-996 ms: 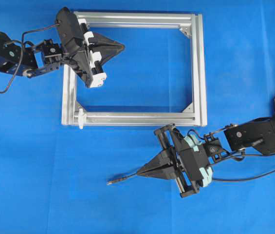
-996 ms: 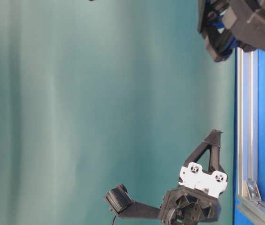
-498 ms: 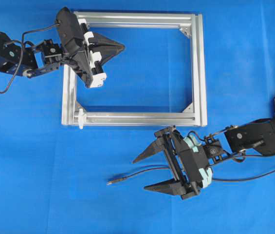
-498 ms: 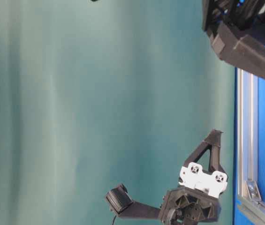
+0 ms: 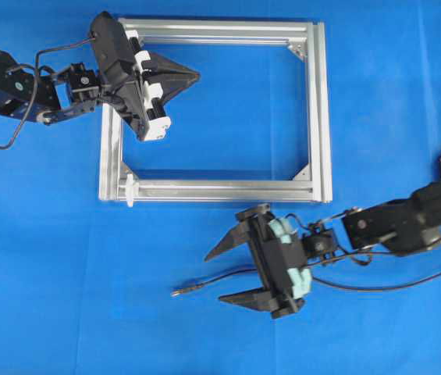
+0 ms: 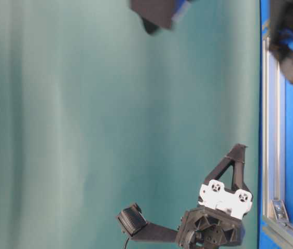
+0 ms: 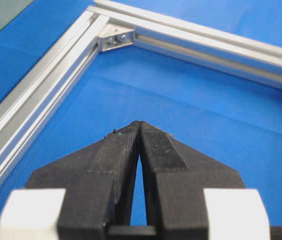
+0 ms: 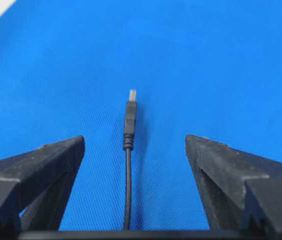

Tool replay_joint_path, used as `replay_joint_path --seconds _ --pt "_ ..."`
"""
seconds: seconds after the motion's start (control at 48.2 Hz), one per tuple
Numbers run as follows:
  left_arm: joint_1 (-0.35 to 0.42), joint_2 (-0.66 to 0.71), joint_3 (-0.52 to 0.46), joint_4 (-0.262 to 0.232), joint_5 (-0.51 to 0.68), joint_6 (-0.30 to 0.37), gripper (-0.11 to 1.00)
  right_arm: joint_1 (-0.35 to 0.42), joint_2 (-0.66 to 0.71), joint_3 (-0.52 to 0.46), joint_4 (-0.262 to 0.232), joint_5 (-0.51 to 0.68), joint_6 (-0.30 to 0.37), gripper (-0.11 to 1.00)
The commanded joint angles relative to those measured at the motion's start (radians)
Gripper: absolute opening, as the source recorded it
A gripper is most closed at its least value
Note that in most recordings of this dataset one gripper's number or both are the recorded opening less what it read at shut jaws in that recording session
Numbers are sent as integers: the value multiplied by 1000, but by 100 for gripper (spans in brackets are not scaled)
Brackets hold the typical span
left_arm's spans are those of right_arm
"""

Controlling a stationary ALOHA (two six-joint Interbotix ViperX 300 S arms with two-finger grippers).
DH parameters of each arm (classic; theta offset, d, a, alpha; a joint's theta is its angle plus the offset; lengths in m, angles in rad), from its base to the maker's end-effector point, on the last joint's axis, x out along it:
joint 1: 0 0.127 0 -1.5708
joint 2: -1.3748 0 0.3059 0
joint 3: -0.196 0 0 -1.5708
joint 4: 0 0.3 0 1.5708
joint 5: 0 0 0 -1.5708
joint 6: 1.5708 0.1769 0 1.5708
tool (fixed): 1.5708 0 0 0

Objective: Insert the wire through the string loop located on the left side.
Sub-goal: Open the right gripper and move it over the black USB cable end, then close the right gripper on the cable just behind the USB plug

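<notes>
The right gripper (image 5: 219, 276) stands wide open over the near part of the blue tabletop (image 5: 64, 297), holding nothing; its two black fingers (image 8: 41, 165) flank the wire (image 5: 220, 280), which lies flat on the cloth between them without touching either. The wire's plug tip (image 8: 132, 94) points away from the claw toward the left edge, and its far end runs off under the arm toward the right edge, where it is cut off. A second ago these fingers were pinched together on the wire; now they are spread and the gripper has shifted a little leftward along it. The left gripper (image 5: 193, 76) is closed on nothing, tips meeting above the cloth inside the silver frame (image 5: 320, 109) near its far-left corner, unchanged from before. The string loop (image 5: 129, 190) sits on the frame's near bar by its left corner, too small to make out in detail. The table-level view shows the right arm only as a blurred dark shape at the top.
</notes>
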Motion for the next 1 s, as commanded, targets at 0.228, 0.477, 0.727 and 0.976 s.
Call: replay_joint_path --seconds 0.228,0.477,0.727,0.976 --pt "5 -28 -9 2 3 -2 0 5 83 -74 5 -5 44 87" --pt "5 -29 -8 2 3 -2 0 5 94 -77 5 -5 52 84" --pt "5 -28 -8 2 14 -2 0 5 91 -74 6 -5 52 59" --pt "6 -28 -8 2 20 -2 0 -3 84 -64 5 -11 51 2"
